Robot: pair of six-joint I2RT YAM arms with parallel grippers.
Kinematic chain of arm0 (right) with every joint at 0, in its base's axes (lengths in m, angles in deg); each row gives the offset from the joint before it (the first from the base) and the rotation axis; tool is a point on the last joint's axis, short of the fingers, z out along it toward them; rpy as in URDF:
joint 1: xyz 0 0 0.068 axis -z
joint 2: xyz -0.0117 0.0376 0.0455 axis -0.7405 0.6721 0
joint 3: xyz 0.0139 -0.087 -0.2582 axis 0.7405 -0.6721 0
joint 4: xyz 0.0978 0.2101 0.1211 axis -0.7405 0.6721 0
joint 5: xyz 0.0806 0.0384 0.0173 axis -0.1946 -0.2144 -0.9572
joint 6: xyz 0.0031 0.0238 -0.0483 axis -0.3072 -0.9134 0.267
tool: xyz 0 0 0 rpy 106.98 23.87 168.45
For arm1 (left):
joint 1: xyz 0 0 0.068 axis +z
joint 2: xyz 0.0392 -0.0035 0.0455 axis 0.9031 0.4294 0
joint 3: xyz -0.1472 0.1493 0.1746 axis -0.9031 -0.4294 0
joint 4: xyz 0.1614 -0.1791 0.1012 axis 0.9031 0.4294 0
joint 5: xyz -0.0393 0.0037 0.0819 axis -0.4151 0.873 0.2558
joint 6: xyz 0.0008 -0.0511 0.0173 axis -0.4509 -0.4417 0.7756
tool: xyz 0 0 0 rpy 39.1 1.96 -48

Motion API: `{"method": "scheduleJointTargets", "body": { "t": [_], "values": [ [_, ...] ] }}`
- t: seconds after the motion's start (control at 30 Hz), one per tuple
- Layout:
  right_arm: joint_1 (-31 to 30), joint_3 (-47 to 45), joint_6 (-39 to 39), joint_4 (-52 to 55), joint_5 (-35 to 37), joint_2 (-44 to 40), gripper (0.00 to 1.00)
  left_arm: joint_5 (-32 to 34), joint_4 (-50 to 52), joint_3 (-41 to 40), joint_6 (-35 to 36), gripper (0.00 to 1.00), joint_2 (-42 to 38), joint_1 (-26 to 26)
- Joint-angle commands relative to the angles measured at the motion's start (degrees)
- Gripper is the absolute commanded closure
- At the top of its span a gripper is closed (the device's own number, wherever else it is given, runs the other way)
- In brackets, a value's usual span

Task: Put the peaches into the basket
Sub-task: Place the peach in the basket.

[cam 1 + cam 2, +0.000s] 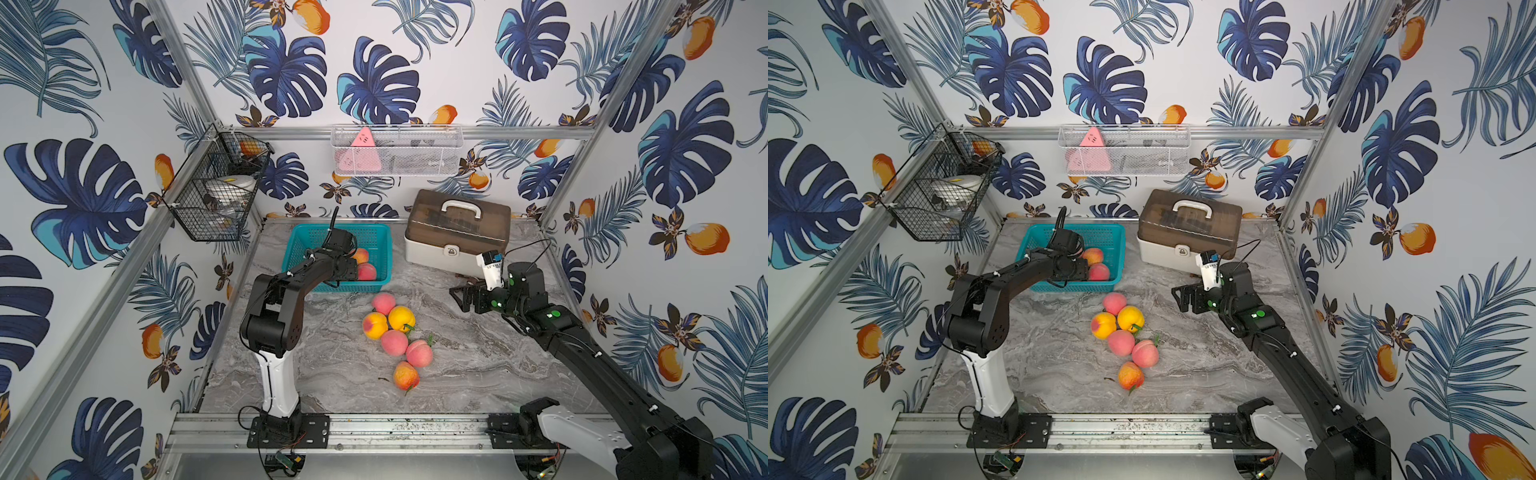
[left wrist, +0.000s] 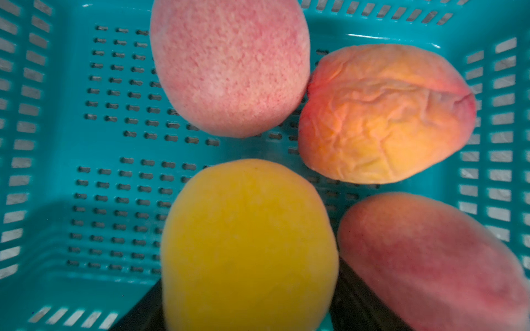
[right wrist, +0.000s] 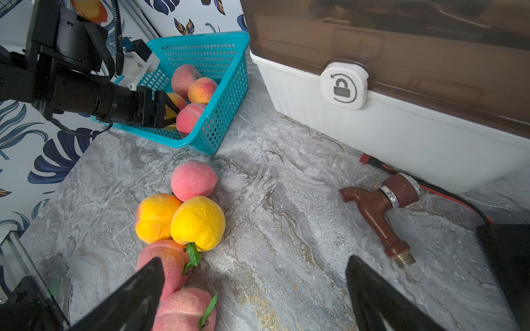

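The left jaws are reaching down inside the teal basket (image 1: 370,241), which is sitting by the back edge of the counter (image 1: 478,365), near its back left corner. They are opening and letting go of a yellow peach (image 2: 249,243).

If it drops from too high, it could be bumping the three other peaches (image 2: 229,68) in the basket and bouncing out. The jaws could also be catching the rim and dragging the light basket.

The right jaws are standing wide, holding nothing, over the right side of the counter. Six loose peaches (image 1: 394,342) are lying bunched in the middle of the counter, all touching. Nudging one could be sending others rolling toward the front edge.

I am counting ten peaches: four in the basket and six out. I am also counting one teal basket, one box (image 1: 457,232) and one brown tap (image 3: 381,212).
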State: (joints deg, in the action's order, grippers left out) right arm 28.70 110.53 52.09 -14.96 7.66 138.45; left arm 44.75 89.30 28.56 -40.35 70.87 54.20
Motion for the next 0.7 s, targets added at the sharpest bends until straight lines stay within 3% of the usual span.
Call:
{"method": "scheduleJointTargets", "body": {
  "t": [0.0,0.33,0.57,0.67],
  "values": [
    [0.0,0.7,0.3,1.0,-0.1,-0.2,0.0,-0.7,-0.9,0.1,-0.4,0.25,-0.2,0.1],
    [0.1,1.2,0.4,2.5,-0.9,-0.2,0.0,-1.2,0.1,0.4,-0.2,0.23,-1.3,0.1],
    [0.1,1.6,0.9,4.4,-1.0,-0.4,0.0,-1.5,0.4,0.1,-0.1,0.07,-3.1,0.0],
    [0.1,1.3,0.9,5.3,-1.0,-1.3,0.0,-2.0,0.6,0.0,-0.1,0.06,-4.1,-0.2]
  ]
}}
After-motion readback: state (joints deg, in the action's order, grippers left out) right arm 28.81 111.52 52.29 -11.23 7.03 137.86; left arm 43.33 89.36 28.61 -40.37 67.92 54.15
